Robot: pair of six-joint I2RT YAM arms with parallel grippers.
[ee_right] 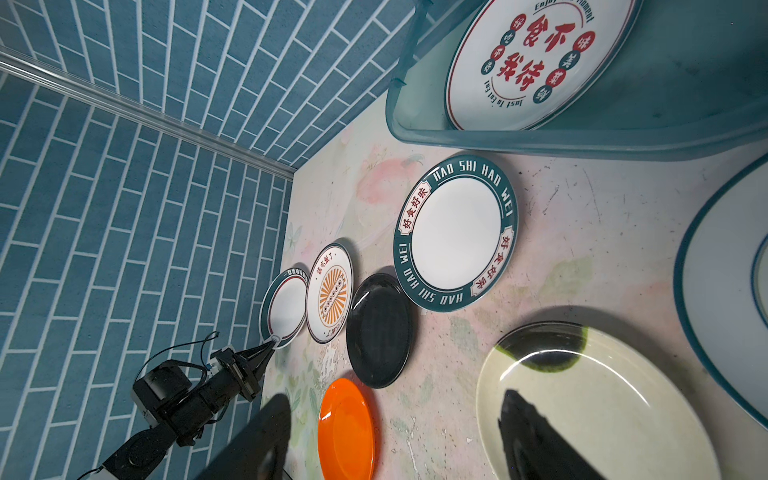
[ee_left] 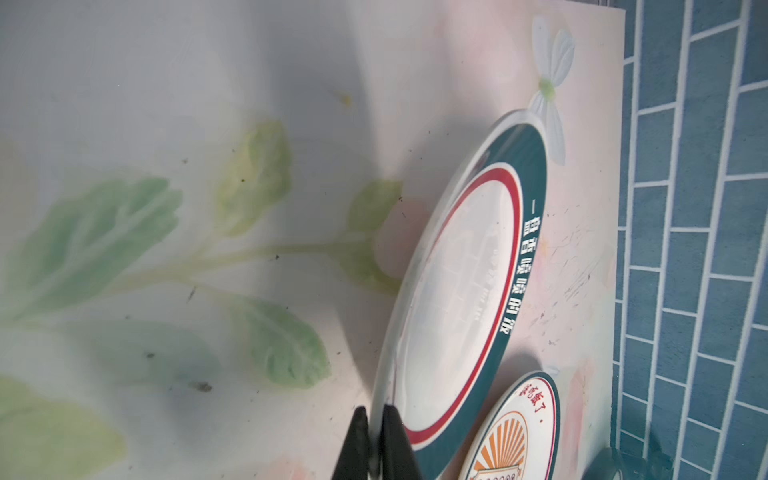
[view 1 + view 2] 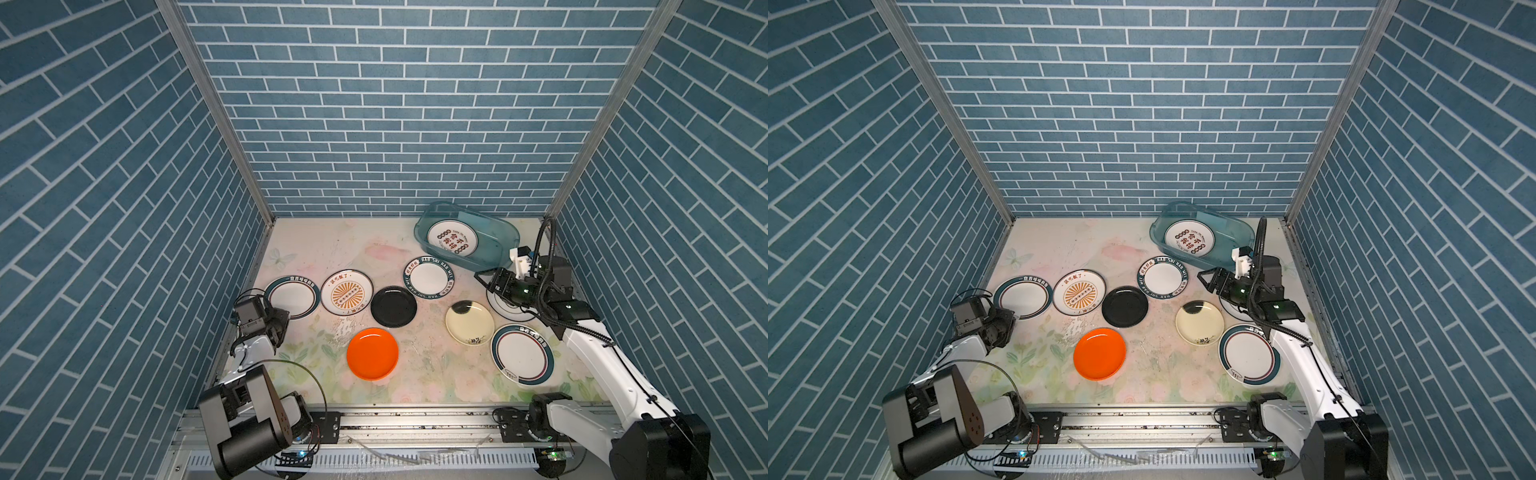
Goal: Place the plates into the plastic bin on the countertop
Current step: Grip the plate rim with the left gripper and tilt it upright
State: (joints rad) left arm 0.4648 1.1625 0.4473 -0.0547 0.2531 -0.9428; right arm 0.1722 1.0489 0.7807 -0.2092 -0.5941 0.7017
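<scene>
A white plate with red characters (image 3: 452, 243) lies inside the plastic bin (image 3: 494, 245), which stands at the far right corner of the bench (image 3: 332, 249). The other eight plates lie on the bench outside it.

At the left edge, the left claw (image 2: 376, 419) is clamped on the near rim of a teal-rimmed plate (image 3: 292, 296). A sunburst plate (image 3: 347, 292) sits just beside it, then a black plate (image 3: 393, 306), with an orange plate (image 3: 372, 353) nearer the front edge. A lettered plate (image 3: 428, 277) lies just beside the bin.

The right claw (image 3: 485, 279) hangs with its jaws wide apart, holding nothing, over the rim of a blue-ringed plate (image 3: 507, 311) near the right edge; the arm partly hides this plate. A cream plate (image 3: 469, 323) and a second teal-rimmed plate (image 3: 522, 353) lie nearer the front.
</scene>
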